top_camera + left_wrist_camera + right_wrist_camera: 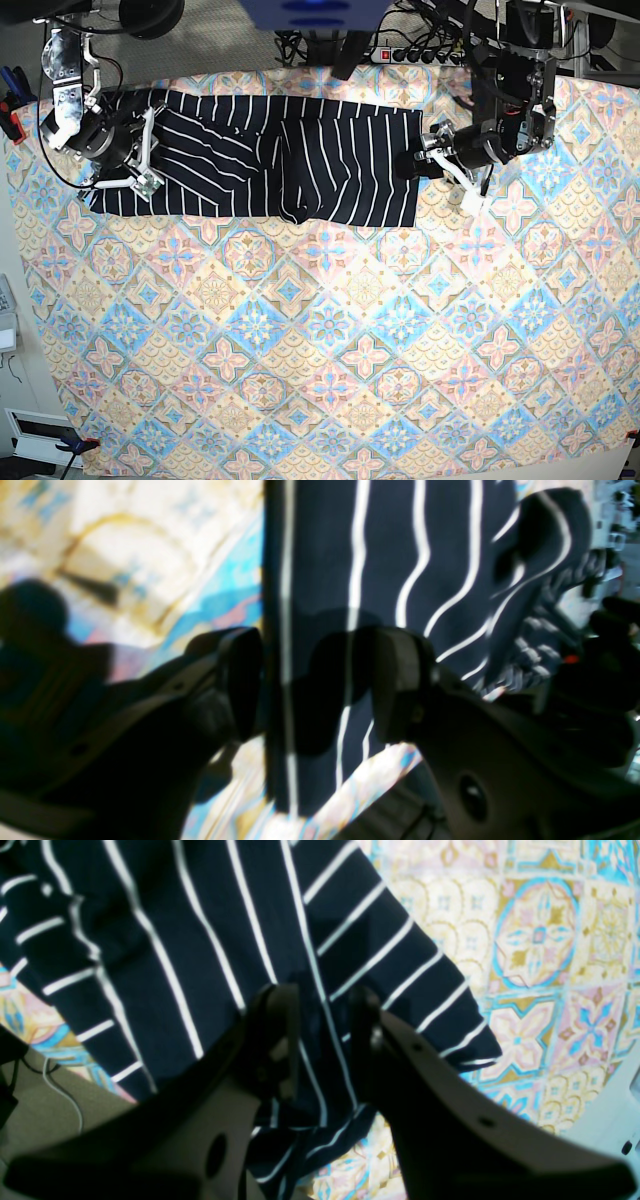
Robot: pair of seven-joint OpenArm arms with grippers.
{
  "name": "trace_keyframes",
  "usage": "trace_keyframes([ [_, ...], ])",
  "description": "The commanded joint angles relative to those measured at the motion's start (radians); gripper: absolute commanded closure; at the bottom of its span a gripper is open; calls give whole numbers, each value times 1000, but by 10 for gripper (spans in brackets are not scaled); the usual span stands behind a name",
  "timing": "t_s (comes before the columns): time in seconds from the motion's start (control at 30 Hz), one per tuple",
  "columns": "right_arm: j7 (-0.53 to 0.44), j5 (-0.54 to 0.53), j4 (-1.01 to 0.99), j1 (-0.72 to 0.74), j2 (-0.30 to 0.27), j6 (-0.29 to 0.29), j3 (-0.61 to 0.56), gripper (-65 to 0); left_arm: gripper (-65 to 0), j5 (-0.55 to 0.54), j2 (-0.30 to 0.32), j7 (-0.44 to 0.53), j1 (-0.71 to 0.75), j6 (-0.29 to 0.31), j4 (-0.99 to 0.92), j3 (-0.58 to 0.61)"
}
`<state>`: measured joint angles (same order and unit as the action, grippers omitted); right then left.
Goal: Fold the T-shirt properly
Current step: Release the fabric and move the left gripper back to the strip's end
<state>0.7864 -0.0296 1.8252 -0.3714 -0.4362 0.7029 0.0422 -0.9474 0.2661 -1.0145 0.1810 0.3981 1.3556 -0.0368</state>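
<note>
the left gripper (315,680) gapes at the shirt's (270,170) edge, while the right gripper (325,1040) pinches its fabric.

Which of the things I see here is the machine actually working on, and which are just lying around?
Part of the job:
- dark navy fabric T-shirt with thin white stripes
- left gripper, jaws open at the shirt's edge
- right gripper

Just lying about:
- pastel floral-tile tablecloth
- white power strip behind the table
</note>
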Motion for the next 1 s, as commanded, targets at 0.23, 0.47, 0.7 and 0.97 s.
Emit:
trace_keyframes([
  [0.23,-12,-5,17,4,-16,-5,40,-170,-327,5,2,36,-27,3,-66,84],
  [0.47,-12,-5,17,5,-16,-5,40,-170,-327,0,-4,33,-22,3,-67,84],
  [0.7,-12,-5,17,5,-16,-5,40,-170,-326,-2,20,35,-5,3,-64,77],
  [0.97,-12,-5,17,4,-16,-5,37,-170,0,0,9,35,-11,2,-64,81],
])
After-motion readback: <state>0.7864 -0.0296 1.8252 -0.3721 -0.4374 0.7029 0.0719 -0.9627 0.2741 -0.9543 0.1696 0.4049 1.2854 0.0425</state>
